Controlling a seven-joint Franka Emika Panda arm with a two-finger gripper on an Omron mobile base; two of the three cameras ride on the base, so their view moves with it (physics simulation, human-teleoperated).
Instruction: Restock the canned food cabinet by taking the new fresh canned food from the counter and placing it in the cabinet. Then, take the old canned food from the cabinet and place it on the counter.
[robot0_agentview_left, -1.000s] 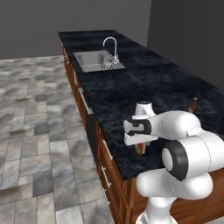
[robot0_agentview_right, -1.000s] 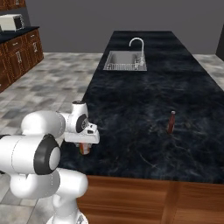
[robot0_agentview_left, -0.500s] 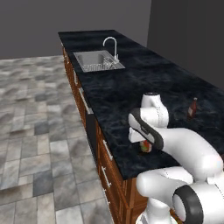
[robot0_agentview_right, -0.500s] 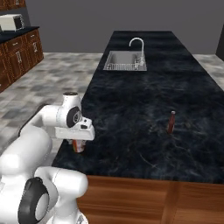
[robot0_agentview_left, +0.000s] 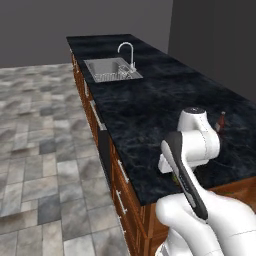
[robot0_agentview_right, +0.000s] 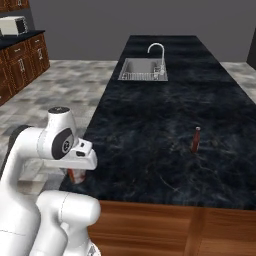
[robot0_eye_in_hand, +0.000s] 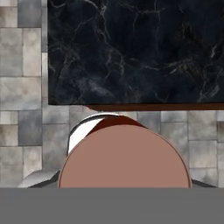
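- Gripper (robot0_agentview_right: 76, 175): we log it at the near front corner of the counter (robot0_agentview_right: 150, 125), hanging under the white hand. Its jaws stand partly apart, closed around a can; parts of the fingers show on either side of it in the hand view.
- New fresh canned food (robot0_agentview_right: 76, 175): a small red can, seen just below the hand in the right base view. In the hand view its pale round top (robot0_eye_in_hand: 124, 157) sits directly under the camera, with the counter's black marble (robot0_eye_in_hand: 131, 48) and the floor tiles (robot0_eye_in_hand: 22, 87) past it. We judge it lifted off the surface, though the angle is poor.
- In the left base view the arm covers the can; we make out a sliver of red and green (robot0_agentview_left: 176, 176) at the hand's lower edge, probably the can.
- Slim dark bottle (robot0_agentview_right: 195, 139): upright on the counter, well apart from the can.
- Sink (robot0_agentview_right: 144, 69) with faucet (robot0_agentview_right: 156, 52): at the far end.
- Change since half a second ago: we note the arm has folded back toward the base, carrying the can along; bottle and sink stay put.
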